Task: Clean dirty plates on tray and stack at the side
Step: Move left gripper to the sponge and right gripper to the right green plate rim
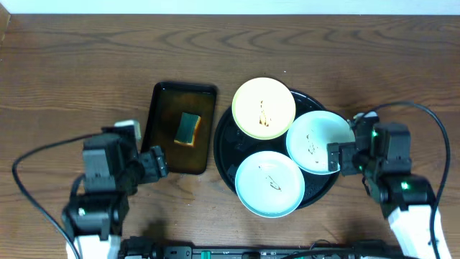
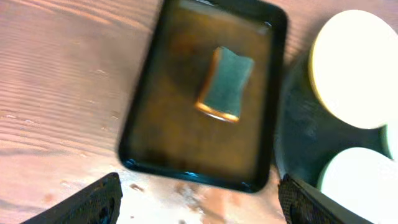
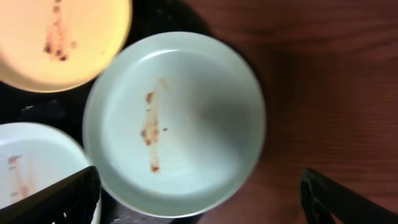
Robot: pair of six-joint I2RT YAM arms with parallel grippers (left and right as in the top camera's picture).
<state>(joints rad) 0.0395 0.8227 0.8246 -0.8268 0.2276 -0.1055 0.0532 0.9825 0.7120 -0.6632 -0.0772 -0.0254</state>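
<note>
While left fingers (image 2: 93,202) and right fingers (image 3: 56,199) gape empty, plates (image 1: 264,108) overhang the rimmed tray (image 1: 226,147).

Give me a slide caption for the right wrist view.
Open right gripper framing a smeared mint-white plate on the black tray, yellow plate and second white plate alongside.
</note>
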